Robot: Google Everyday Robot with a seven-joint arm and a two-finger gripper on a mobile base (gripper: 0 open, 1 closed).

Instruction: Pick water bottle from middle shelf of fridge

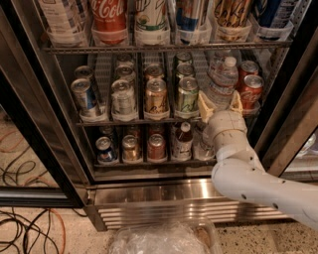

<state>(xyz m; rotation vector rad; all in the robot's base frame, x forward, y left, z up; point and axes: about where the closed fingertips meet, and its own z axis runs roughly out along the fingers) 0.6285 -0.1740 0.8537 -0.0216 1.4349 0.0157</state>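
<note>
A workplace canteen or shop-style drinks corner is indicated by the fridge (149, 198), a glass-doored commercial cooler with wire racks of soda cans (156, 95) in lanes. Loose cables (25, 233) strewn over the speckled floor (74, 238) suggest a lab or test area. The gripper (221, 103) is seen at the middle shelf (144, 120), fingers spread either side of the water bottle (222, 82).

**Bystanders around the gripper (220, 105)**

Gripper level with the can row, fingers spread. Left of it, front cans: green can (188, 94) nearest, then gold can (156, 95), silver can (122, 96), blue can (84, 96). Just right: red cans (251, 89). Above-left: Coca-Cola can (108, 15). Just below-left: small dark bottle (184, 141) (red neck band). Lower-left: shorter cans (130, 149). Well below: crumpled clear plastic (164, 240); cables (30, 223) on floor, far left.
</note>
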